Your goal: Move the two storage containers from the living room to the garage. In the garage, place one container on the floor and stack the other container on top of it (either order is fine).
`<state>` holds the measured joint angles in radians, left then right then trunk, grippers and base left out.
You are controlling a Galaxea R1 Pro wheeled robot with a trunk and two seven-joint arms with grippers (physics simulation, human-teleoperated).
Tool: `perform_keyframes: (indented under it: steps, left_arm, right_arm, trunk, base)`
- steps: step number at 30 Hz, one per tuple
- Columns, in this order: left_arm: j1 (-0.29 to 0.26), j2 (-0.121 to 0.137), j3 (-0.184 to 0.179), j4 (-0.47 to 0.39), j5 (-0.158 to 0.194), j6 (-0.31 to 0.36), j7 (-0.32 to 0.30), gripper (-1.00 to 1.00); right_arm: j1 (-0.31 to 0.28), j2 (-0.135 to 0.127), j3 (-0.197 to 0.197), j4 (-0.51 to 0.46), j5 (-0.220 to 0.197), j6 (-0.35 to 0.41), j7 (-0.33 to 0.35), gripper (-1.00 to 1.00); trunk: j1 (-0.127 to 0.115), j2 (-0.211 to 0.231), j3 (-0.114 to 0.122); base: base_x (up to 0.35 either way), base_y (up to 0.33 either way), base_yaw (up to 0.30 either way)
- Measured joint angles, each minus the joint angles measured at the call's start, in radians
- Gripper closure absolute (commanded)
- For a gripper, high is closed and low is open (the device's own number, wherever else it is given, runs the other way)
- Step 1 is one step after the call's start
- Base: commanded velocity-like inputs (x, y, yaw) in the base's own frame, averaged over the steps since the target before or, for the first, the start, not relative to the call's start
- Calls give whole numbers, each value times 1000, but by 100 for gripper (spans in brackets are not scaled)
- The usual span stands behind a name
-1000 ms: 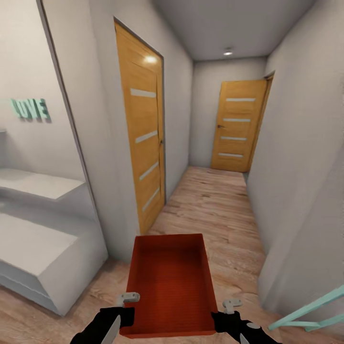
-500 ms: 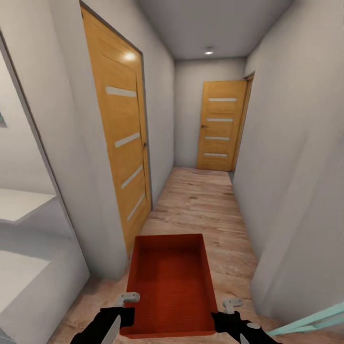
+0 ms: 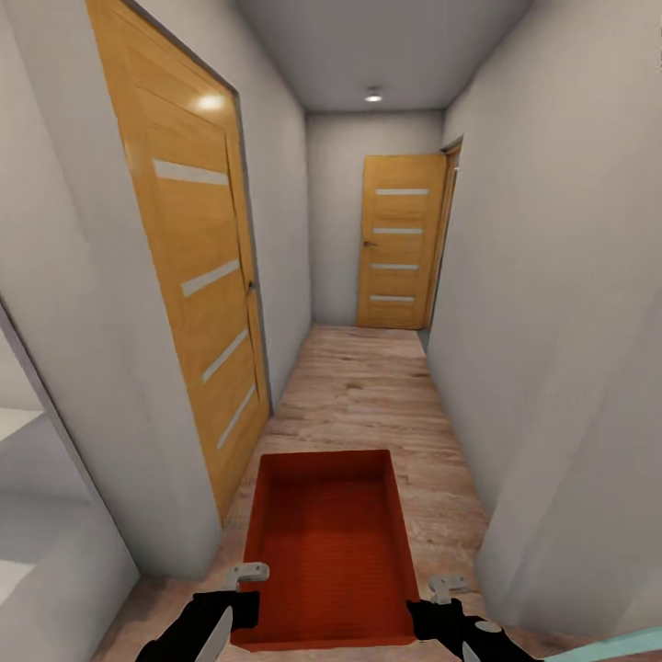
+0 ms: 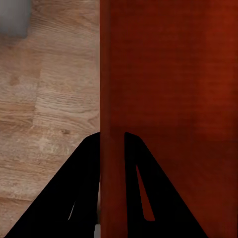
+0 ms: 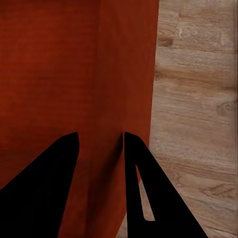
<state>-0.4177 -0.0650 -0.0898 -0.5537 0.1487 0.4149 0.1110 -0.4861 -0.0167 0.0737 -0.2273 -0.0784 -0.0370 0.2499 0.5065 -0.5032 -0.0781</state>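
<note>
Head view overlooks the hallway; both wrist views closely share the container.

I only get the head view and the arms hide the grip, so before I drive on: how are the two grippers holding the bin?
Observer: In the left wrist view, the left gripper has one finger on each side of the storage container's side wall, pinching it.
Operator: And the other side?
Observer: Same. In the right wrist view, the right gripper straddles the opposite wall, one finger inside the bin and one outside.
Operator: Anything under the bin I should worry about?
Observer: Both wrist views show light wood-plank flooring beyond the container's walls; I cannot see anything lying on it there.
</note>
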Motion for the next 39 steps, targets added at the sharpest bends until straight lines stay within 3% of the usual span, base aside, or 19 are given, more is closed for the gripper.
perform_keyframes:
  steps: [20, 39]
  left_arm:
    - [0, 0, 0, 0, 0, 0, 0, 100]
    - [0, 0, 0, 0, 0, -1, 0, 100]
  right_arm:
    - [0, 0, 0, 0, 0, 0, 0, 100]
    - [0, 0, 0, 0, 0, 0, 0, 100]
  trunk:
    - [0, 0, 0]
    - [0, 0, 0]
  base:
    - [322, 14, -174]
    - [322, 0, 36]
